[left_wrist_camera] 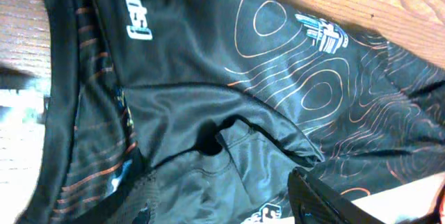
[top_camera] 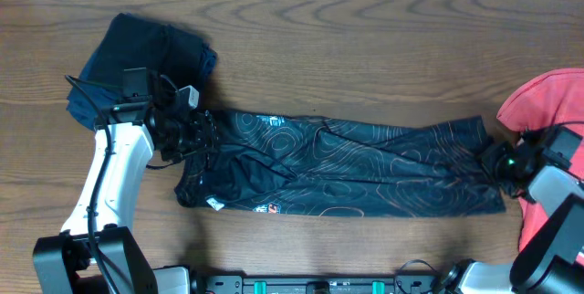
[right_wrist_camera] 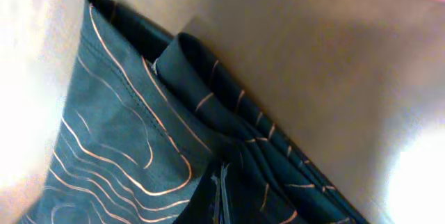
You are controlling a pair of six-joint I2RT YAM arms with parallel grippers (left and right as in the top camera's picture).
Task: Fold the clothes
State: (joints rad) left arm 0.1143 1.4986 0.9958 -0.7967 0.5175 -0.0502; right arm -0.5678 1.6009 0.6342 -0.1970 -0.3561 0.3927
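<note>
The black jersey (top_camera: 347, 171) lies stretched flat across the tabletop (top_camera: 365, 38), spanning the whole gap between the two claws. The right claw (top_camera: 500, 160) sits at the jersey's right end, pressed together and pinching the edge. In the right wrist view, the fabric's folds and orange lines gather toward the grip. Just behind and beside this claw, a coral-red T-shirt (top_camera: 547, 102) is heaped at the tabletop's edge, near the jersey's corner.

The left claw (top_camera: 187, 131) is over the jersey's rumpled left end, by the neck opening. The left wrist view shows two dark fingers (left_wrist_camera: 327, 200) low in the picture, above creased cloth. This claw is partly spread, not gripping. Just beyond it, on the side away from the jersey, lies a crumpled dark blue garment (top_camera: 146, 57).
</note>
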